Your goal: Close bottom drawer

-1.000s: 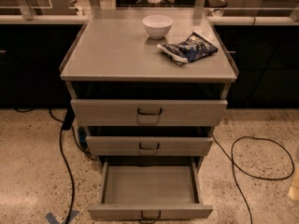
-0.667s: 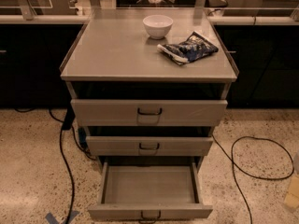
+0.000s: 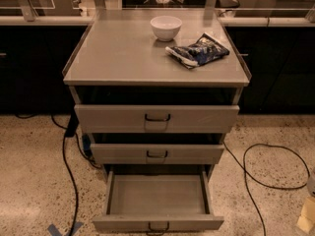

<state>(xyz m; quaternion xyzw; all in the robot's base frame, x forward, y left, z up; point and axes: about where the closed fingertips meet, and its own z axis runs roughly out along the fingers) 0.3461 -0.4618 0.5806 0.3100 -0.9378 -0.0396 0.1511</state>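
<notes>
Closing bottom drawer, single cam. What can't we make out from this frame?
The tool: camera view, lower right; the frame edge cuts off most of it.
The bottom drawer handle: clipped by the bottom edge.
Insides of middle drawer and top drawer: hidden under what sits above them, in shadow.
Print on the bag: too small to read.

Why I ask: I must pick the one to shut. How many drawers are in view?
3: top drawer highest, middle drawer below it, bottom drawer lowest and pulled far out. The gripper is at the picture's lower right edge.
</notes>
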